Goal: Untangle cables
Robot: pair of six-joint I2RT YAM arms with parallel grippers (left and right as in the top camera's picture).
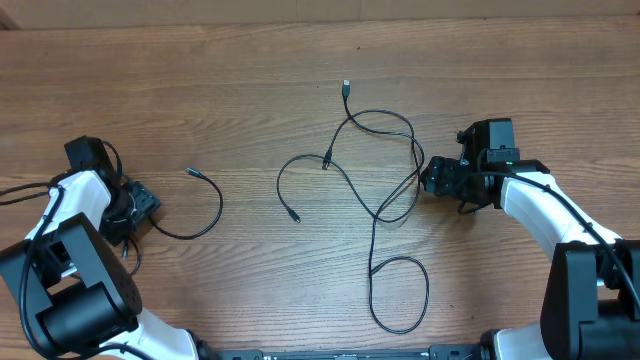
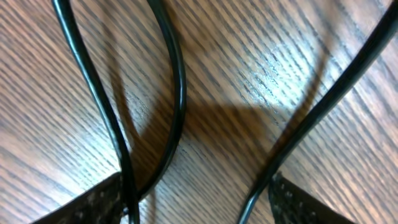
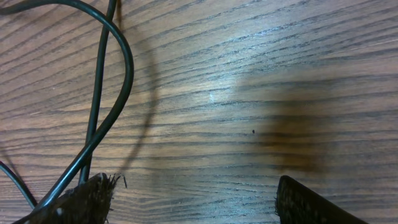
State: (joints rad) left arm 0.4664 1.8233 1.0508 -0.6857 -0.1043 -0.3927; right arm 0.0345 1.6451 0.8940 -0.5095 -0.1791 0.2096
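Note:
The cables lie tangled in the middle of the wooden table, as crossing loops of thin black cord. One silvery plug points to the far side and a big loop lies near the front. A separate cable curves from its plug towards my left gripper. The left wrist view shows that gripper open, low over the wood, with black cords running between its fingers. My right gripper sits at the tangle's right edge. The right wrist view shows it open and empty, with a cable loop by its left finger.
The table top is bare wood. Thicker black arm cables trail off the left arm at the left edge. Both arm bases stand at the front edge.

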